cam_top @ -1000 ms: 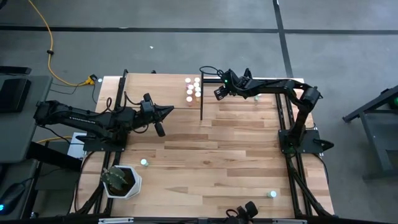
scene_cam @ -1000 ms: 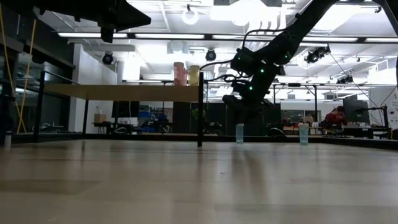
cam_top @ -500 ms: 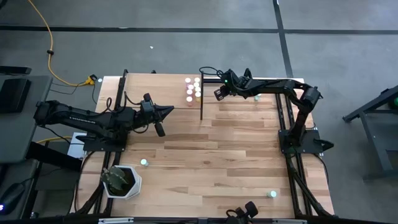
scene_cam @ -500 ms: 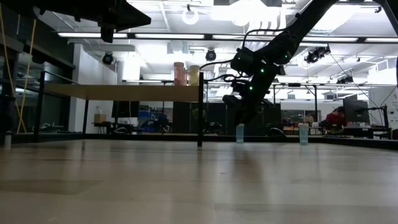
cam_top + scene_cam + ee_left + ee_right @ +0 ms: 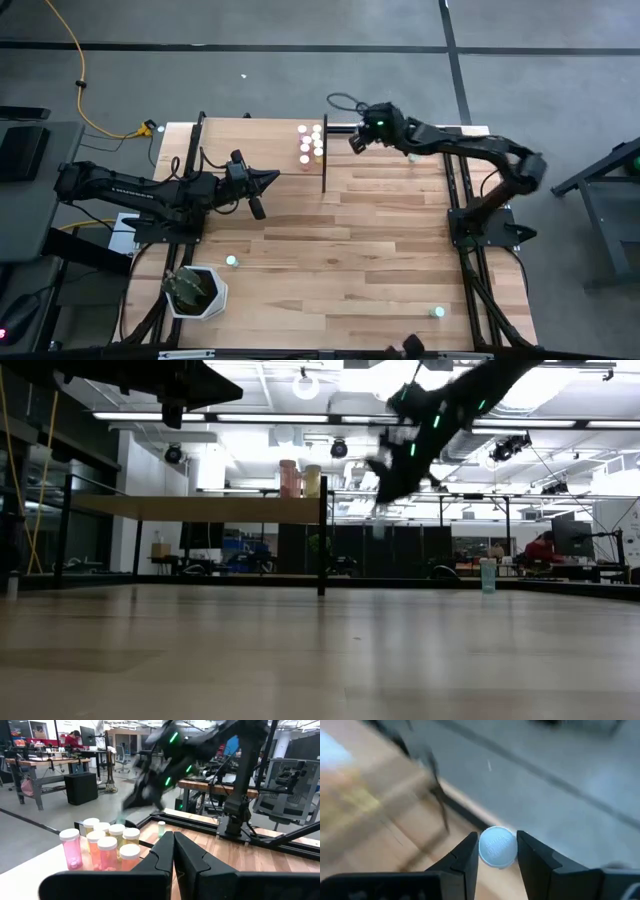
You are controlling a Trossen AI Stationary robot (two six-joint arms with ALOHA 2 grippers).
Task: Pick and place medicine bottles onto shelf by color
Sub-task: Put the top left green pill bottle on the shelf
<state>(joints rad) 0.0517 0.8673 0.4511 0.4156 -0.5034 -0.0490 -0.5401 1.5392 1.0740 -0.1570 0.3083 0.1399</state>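
Note:
My right gripper is raised near the table's far edge, just right of the shelf's black corner post, and is shut on a small bottle with a pale round cap. The light-wood shelf carries several white-capped pink, orange and yellowish bottles at its far right corner; they also show in the left wrist view. My left gripper is shut and empty, above the shelf board. In the low view my right gripper is blurred, higher than the shelf top. My right gripper pinches the bottle between its two fingers at the cap's two opposite sides. The cap faces the wrist camera, so the fingers run down past the bottle from above. The bottle is lifted clear of the table; its body is hidden under the cap.
Loose pale blue-green bottles stand on the plank table at the far right, left of the middle and near right. A white pot with a green plant stands at the near left. Black frame rails line both table sides.
My right gripper first came down around the blue-green bottle standing on the table right of the shelf post. It then went up fast with it, a little toward the far edge. The bottle is now lifted clear, below shelf height.

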